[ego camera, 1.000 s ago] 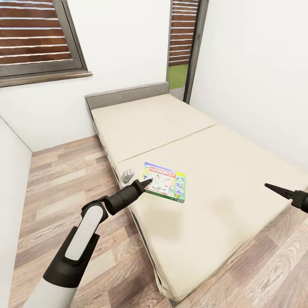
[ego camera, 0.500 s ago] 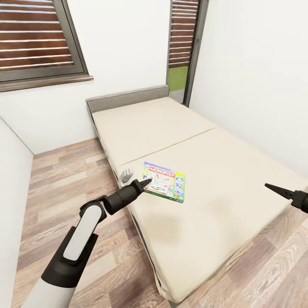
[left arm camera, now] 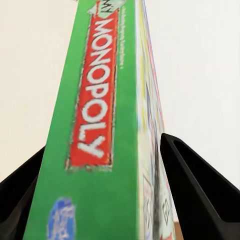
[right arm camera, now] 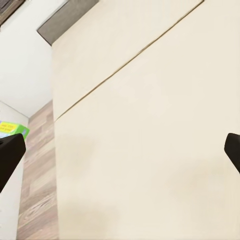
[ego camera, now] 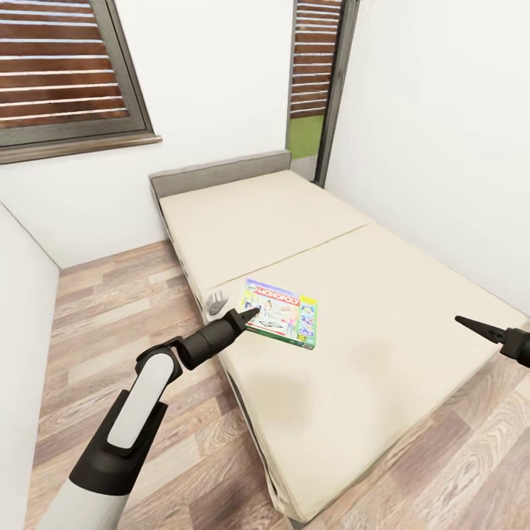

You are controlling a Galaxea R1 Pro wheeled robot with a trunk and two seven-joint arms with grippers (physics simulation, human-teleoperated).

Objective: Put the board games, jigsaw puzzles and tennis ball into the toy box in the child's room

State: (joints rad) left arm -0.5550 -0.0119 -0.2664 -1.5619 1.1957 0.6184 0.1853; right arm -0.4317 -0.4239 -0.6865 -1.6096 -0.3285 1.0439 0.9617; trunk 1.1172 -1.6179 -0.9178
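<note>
Your left gripper point(ego camera: 249, 315) sits at the near corner of the Monopoly box point(ego camera: 281, 312); the left wrist view has a finger on each side of its green edge point(left arm camera: 95, 130), jaws bracketing it. The game is held up above the bed point(ego camera: 353, 294) near its floor-side edge. Your right gripper point(ego camera: 471, 326) hovers over the mattress, fingers spread, empty. Beyond are the headboard point(ego camera: 221, 171) and shutters point(ego camera: 62, 70). Judgement: this game is already lifted, and boxing it is still ahead.

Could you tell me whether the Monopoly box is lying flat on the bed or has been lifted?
It has been lifted. The Monopoly box is held up off the bed, the left hand straddling its green edge.
</note>
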